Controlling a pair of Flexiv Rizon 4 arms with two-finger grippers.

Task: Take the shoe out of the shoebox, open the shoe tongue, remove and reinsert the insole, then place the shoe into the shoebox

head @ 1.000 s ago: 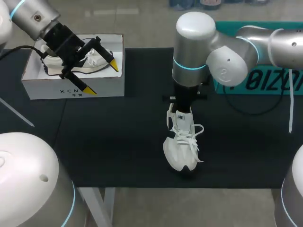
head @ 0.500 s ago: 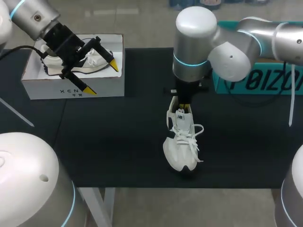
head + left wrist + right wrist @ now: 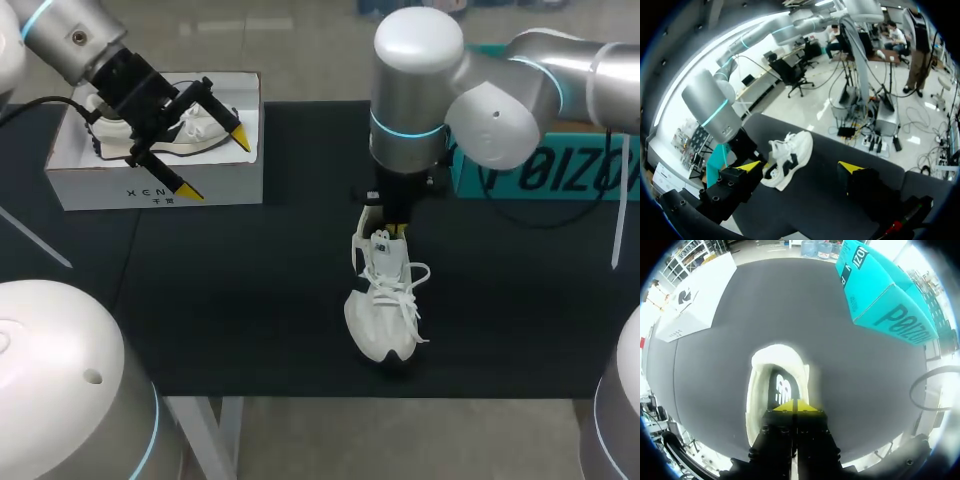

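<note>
Boxes: 2. The white shoebox (image 3: 150, 185) is open and holds 1 shoe, the boxed shoe (image 3: 200, 135), partly hidden by the left gripper (image 3: 215, 163). The teal box (image 3: 500, 175) sits well apart from the shoebox, across the dark worktop (image 3: 250, 300); can't tell what's in it.

Shoes: 2, both white. The loose shoe (image 3: 385, 300) is outside the shoebox, upright on its sole on the worktop, well apart from the shoebox and roughly between it and the teal box. Laces are loose. The insole (image 3: 782, 387) is seated inside.

Grippers: 2. The left gripper hangs over the shoebox's front wall with its fingers (image 3: 750, 165) spread wide and nothing between them. The right gripper (image 3: 797, 405) is well apart from the shoebox, directly above the loose shoe's opening at the heel end. Its fingers (image 3: 787, 406) are pressed together, and nothing shows pinched between them.
</note>
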